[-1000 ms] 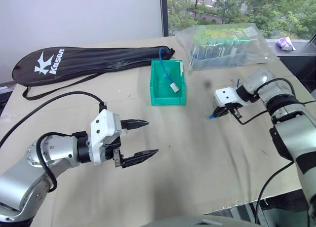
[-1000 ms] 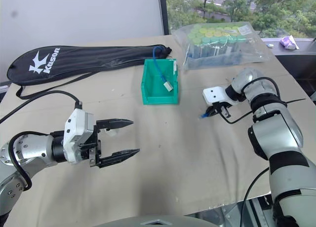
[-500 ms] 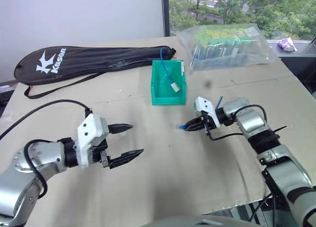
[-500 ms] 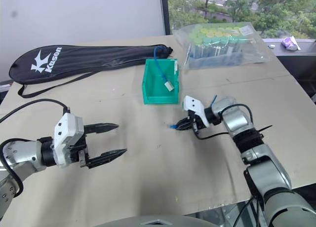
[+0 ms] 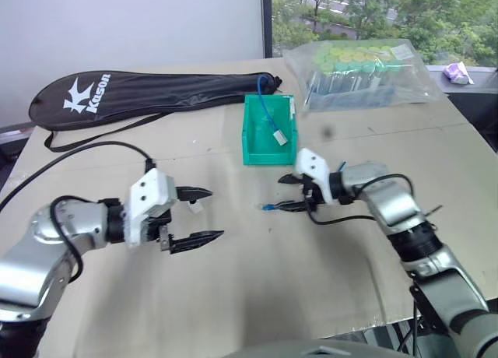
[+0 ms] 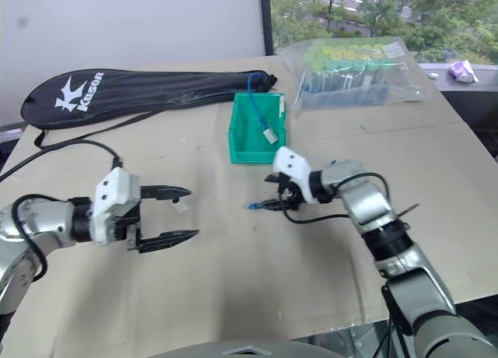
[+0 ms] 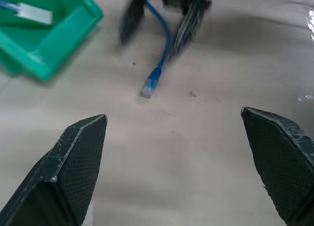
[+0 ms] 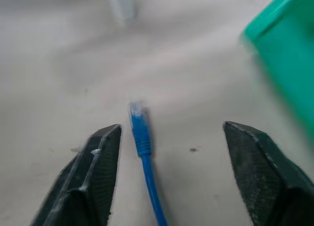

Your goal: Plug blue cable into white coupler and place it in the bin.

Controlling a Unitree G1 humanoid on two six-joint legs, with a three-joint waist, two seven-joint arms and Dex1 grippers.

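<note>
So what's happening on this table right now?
A two-armed robot is working with a thin bright-blue network cable on a cardboard-covered table. The right gripper has its fingers apart, with the cable running between them and its clear plug lying on the table. The left gripper hovers wide open nearby, beside a tiny white plastic coupler. Nothing is plugged in yet. Behind them, the small green plastic bin already holds another blue cable with a cream block.
</note>
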